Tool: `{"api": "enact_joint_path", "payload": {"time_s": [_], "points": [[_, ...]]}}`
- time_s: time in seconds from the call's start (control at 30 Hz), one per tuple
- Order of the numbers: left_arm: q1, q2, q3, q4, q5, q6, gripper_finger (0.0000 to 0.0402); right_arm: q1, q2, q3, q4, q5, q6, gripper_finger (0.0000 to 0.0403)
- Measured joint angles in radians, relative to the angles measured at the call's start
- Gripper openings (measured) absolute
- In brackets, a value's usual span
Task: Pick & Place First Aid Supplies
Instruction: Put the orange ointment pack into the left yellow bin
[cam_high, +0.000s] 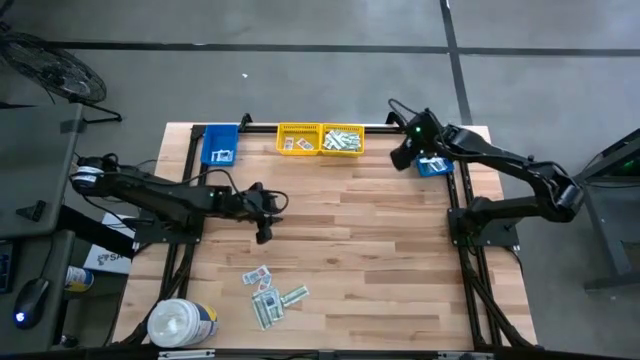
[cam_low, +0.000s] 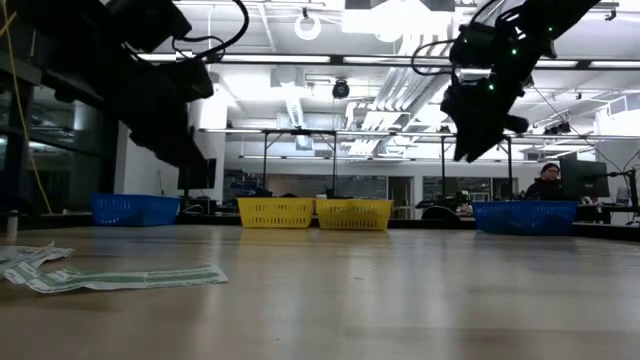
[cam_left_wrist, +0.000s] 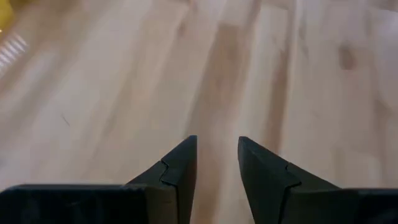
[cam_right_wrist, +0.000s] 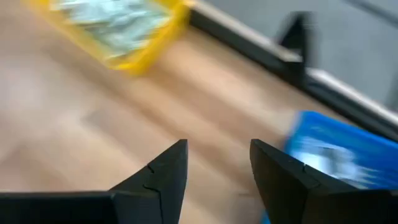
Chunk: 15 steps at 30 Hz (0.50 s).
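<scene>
From overhead, the left claw (cam_high: 263, 213) hangs over bare planks of the bench (cam_high: 380, 250), the first aid supplies (cam_high: 272, 295) lying loose well behind it toward the near edge, beside a white tub (cam_high: 180, 322). The right claw (cam_high: 404, 155) hovers at the far right, just beside a blue bin (cam_high: 434, 166), with two yellow bins (cam_high: 320, 140) farther to its left and another blue bin (cam_high: 220, 144) beyond them.

At bench height, both claws hang clear of the wood; pale strips (cam_low: 120, 278) lie flat at the near left.

The left wrist camera shows that claw's fingers (cam_left_wrist: 180, 177) parted, nothing between them, bare wood beneath.

The right wrist camera shows its fingers (cam_right_wrist: 165, 177) spread and empty, blue bin (cam_right_wrist: 336, 152) just ahead, yellow bin (cam_right_wrist: 124, 31) of packets farther off.
</scene>
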Motion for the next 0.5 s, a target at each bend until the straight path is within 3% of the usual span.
{"api": "enact_joint_path", "payload": {"time_s": [0.17,0.33,0.5], "points": [[0.000,-0.054,0.100,-0.282,0.176,-0.095,0.0117,0.117,0.000,0.000,0.028,-0.118,0.000,0.0157],[0.000,-0.056,0.149,-0.435,0.322,-0.219,0.0117,0.264,0.000,-0.001,0.060,-0.101,0.020,0.0146],[-0.029,-0.055,0.149,-0.516,0.413,-0.241,0.0117,0.424,0.002,-0.001,0.111,-0.091,0.024,0.0142]]}}
